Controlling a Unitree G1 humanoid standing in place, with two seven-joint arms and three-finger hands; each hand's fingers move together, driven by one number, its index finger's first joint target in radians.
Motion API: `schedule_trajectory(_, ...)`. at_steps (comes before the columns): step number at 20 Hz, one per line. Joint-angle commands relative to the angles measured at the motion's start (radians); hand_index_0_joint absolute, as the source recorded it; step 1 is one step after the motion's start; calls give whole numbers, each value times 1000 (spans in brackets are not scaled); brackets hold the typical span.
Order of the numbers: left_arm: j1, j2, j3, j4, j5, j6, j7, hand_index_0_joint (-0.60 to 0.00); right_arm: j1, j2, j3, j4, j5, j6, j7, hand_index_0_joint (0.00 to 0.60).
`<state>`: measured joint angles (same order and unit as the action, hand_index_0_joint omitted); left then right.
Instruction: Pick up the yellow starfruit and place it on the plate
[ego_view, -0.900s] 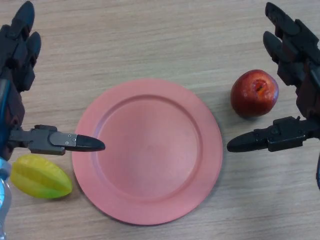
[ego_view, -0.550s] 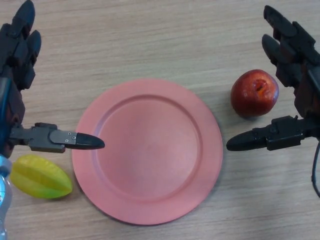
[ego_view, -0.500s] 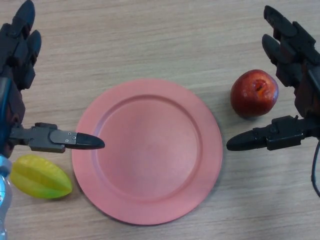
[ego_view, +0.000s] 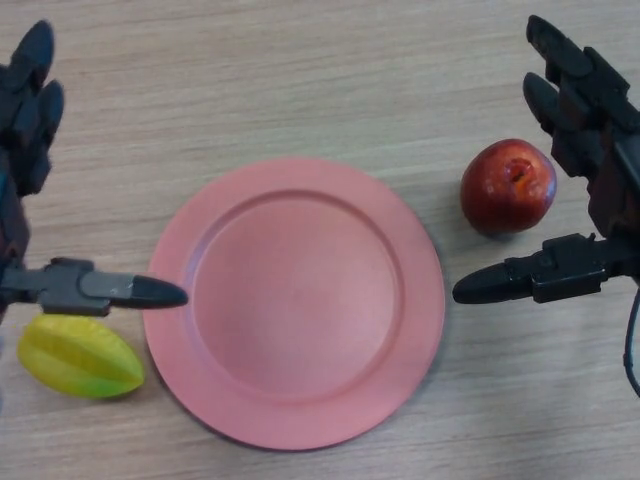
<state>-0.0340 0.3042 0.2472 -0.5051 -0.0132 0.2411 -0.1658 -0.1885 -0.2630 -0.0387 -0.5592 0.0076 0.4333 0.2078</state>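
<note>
The yellow starfruit (ego_view: 78, 358) lies on the wooden table at the lower left, just off the left rim of the pink plate (ego_view: 295, 300). My left hand (ego_view: 22, 125) hovers above and behind the fruit, fingers straight, its thumb (ego_view: 110, 290) stretched out over the plate's left rim. It holds nothing. My right hand (ego_view: 590, 120) stays open at the far right, thumb (ego_view: 530, 275) pointing toward the plate.
A red apple (ego_view: 508, 186) sits right of the plate, between my right hand's fingers and thumb without being gripped. Bare wooden table lies behind the plate.
My left hand has slid a little to the left and toward me, its thumb drawing back from the plate. The right hand and the fruit have not moved.
</note>
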Motion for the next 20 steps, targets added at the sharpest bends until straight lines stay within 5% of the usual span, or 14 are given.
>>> schedule_trajectory(1,28,42,115,-66,63,-134,-81,0,-34,-6,-26,-49,62,-99,-30,0)
schedule_trajectory(7,169,16,300,-46,212,-383,-332,0,-91,12,16,-3,81,-105,-73,0)
schedule_trajectory(10,173,17,364,34,268,-521,-322,0,-104,25,28,18,77,-138,-70,0)
schedule_trajectory(13,147,69,413,184,301,-630,-297,0,-92,35,39,32,71,-148,-78,0)
schedule_trajectory(15,134,76,393,222,309,-658,-241,0,-86,40,40,27,74,-150,-83,0)
schedule_trajectory(20,169,57,327,243,293,-640,-327,0,-90,43,37,26,80,-161,-104,0)
